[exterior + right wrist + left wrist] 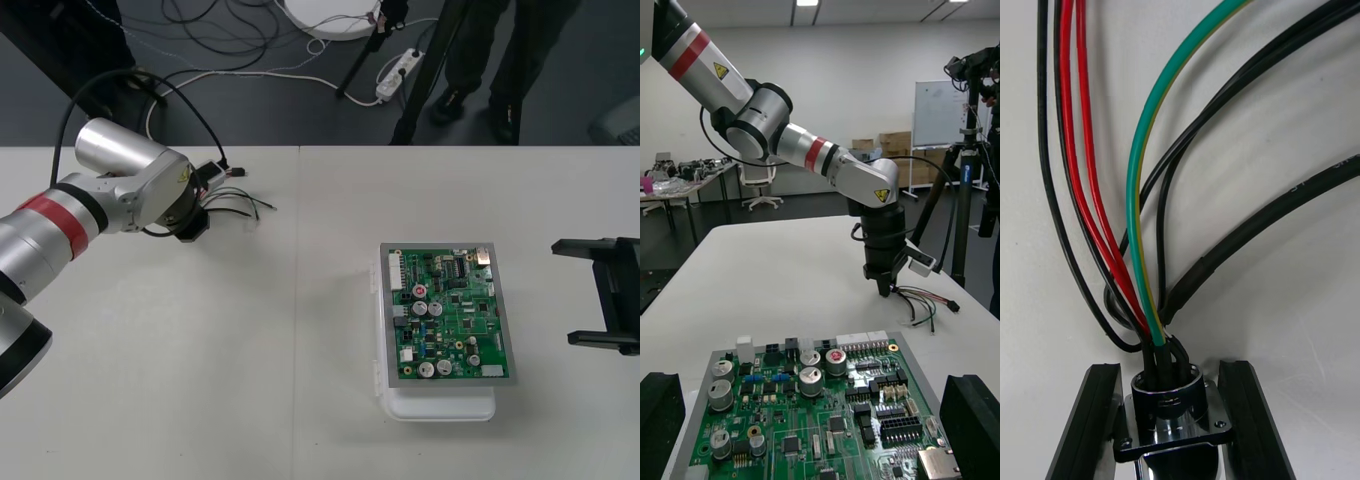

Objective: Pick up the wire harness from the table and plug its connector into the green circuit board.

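Front view: the left arm (120, 185) is down at the table's (200, 380) far left, right on the wire harness (240, 202). The green board (450, 315) sits well apart, with the right fingers (585, 248) beside it.

Right wrist view: those fingers stand wide, with the board just ahead.

Left wrist view: the left fingers (1086, 420) are clamped on the round metal socket (1172, 390), wires (1139, 187) trailing over the table.
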Controlling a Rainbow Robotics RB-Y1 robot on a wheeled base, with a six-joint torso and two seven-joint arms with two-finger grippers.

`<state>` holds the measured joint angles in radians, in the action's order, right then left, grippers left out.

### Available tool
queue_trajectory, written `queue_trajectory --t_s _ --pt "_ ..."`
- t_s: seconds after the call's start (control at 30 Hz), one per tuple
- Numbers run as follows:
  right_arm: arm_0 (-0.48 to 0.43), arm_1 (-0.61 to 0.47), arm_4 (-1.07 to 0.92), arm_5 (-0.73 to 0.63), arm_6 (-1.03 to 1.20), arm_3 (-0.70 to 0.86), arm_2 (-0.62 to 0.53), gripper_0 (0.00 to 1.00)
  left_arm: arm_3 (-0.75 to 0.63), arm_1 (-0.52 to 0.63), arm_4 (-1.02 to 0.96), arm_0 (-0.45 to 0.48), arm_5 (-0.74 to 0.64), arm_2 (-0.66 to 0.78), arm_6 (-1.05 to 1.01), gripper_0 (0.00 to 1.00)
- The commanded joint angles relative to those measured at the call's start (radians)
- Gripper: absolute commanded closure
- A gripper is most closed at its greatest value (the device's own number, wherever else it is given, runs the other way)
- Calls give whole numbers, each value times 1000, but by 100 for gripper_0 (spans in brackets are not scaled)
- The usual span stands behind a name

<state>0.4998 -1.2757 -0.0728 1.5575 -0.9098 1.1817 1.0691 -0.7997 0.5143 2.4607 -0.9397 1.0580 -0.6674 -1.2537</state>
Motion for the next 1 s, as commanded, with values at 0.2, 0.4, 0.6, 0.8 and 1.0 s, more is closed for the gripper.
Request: queue_trajectory --t_s 0.2,0.4,0.6,0.8,1.0 --pt "28 -10 59 13 6 41 -9 0 0 -14 -60 -48 -82 -14 -9 100" --pt "26 -14 62 13 0 47 -9 0 0 -5 -143 -48 -131 -1 39 100" --pt "25 -16 62 13 -1 52 -8 0 -3 -5 -170 -48 -136 57 102 100" --pt "25 -16 62 13 -3 47 -8 0 -32 -10 -197 -47 -125 81 155 100" --pt "25 -16 59 13 2 44 -6 0 -136 -10 -207 -1 -110 135 146 100"
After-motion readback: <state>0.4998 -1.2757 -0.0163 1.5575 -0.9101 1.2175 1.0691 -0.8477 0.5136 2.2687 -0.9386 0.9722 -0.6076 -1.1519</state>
